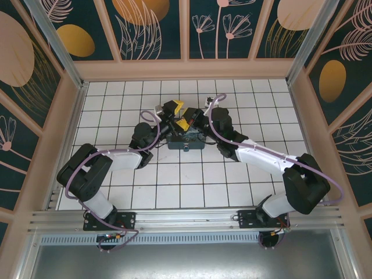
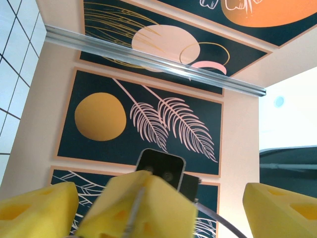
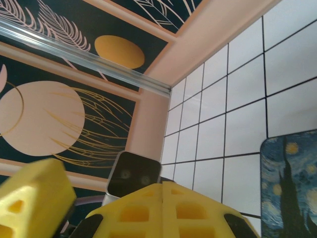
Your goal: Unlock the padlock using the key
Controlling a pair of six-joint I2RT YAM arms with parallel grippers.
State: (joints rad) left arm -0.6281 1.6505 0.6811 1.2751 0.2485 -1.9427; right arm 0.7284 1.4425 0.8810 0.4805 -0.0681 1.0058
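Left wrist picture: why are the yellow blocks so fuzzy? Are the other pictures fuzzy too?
Left wrist view: the yellow pads sit too close to the lens, so they blur; the leafy wall stays sharp, and the right side glares white. Right wrist view: same close-up blur, crisp tiles. Top view: sharp, evenly lit.

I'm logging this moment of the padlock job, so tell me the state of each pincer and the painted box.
left pincer: open wide.
right pincer: shut tight.
painted box: resting on the tiled floor; open or closed, cannot tell.
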